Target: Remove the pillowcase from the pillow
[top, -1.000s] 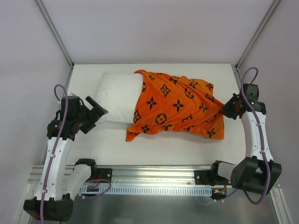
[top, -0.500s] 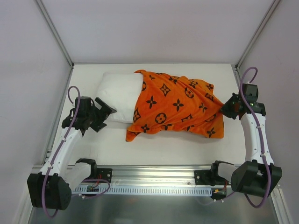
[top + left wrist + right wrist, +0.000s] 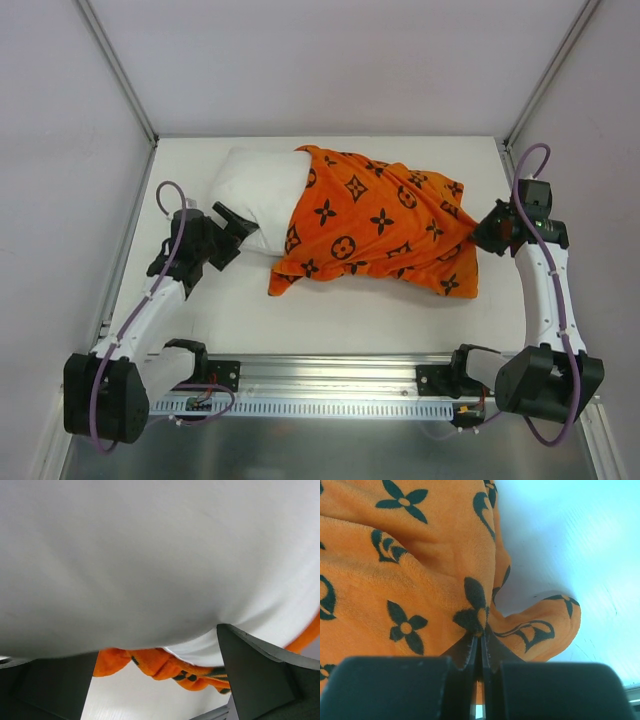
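No words, numbers, labels or brand names legible in any view. Printed in black on the bright orange soft fabric pillowcase (image 3: 375, 220): four-petal flowers, flowers inside circles, pointed diamond stars, and a few curled shapes like interlaced letters, too small and creased to read. Up close in the right wrist view, the same flowers and curls, again with no clear letter.

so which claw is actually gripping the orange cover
The right claw, shut on the pillowcase at its right end. The left claw is open against the bare white pillow.
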Robot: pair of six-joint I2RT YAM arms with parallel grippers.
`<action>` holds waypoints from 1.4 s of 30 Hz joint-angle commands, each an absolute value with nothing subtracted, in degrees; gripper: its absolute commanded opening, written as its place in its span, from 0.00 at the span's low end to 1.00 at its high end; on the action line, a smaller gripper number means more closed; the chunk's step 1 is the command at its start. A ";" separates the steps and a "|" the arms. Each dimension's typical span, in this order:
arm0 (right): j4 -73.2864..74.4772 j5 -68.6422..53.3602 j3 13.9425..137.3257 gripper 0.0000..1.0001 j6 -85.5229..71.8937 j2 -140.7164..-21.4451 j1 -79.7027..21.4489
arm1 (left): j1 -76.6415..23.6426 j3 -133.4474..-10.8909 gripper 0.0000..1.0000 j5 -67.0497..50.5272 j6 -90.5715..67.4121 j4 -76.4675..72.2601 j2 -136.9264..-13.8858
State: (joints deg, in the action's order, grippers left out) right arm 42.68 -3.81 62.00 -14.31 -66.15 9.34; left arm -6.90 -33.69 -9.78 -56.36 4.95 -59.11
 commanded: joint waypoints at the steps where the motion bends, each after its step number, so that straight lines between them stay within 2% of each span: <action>1: 42.71 -3.87 62.49 0.01 -13.89 -64.16 9.05 | -8.70 -33.58 0.99 -7.83 -54.49 -3.16 -53.19; 13: 42.10 -4.22 61.35 0.01 -14.59 -63.72 8.17 | -8.79 -26.46 0.99 -1.42 -57.31 -3.96 -46.84; 26: 42.53 -4.83 60.47 0.01 -13.37 -64.07 7.29 | -9.14 -34.35 0.99 -5.62 -60.20 -16.52 -67.75; 27: 42.89 -4.92 60.64 0.01 -13.01 -64.42 7.21 | -9.23 -34.71 0.97 -6.32 -60.21 -17.57 -69.16; 28: 43.33 -5.01 60.91 0.01 -12.40 -64.60 7.21 | -9.23 -35.67 0.87 -7.11 -59.42 -18.19 -71.95; 29: 44.46 -4.92 61.52 0.09 -11.70 -64.69 7.21 | -9.32 -36.47 0.36 -8.77 -58.81 -18.28 -73.11; 30: 45.34 -4.83 61.87 0.21 -10.38 -64.69 7.21 | -9.23 -37.34 0.05 -9.31 -58.28 -17.67 -74.60; 31: 46.31 -4.66 62.31 0.52 -9.59 -64.60 7.12 | -9.32 -40.57 0.00 -9.14 -57.75 -12.01 -75.05; 34: 51.83 -3.60 63.81 0.92 -6.51 -62.77 7.21 | -9.32 -45.68 0.00 -5.72 -54.32 -2.15 -74.10; 36: 53.78 -5.00 63.63 0.99 -4.41 -61.18 7.03 | -9.23 -47.54 0.00 -1.33 -52.40 2.00 -71.47; 38: 55.90 -7.46 61.28 0.96 -4.31 -58.11 5.90 | -8.44 -50.79 0.00 -0.35 -51.25 6.75 -70.41; 42: 56.34 -7.66 55.48 0.96 -8.34 -52.74 -5.32 | -6.16 -57.38 0.00 0.88 -50.01 14.67 -70.93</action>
State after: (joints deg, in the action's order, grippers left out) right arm 52.14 -6.11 58.72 -7.27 -56.10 1.34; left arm -8.27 -52.14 -3.77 -53.01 7.20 -72.84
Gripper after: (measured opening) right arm 0.967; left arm 0.063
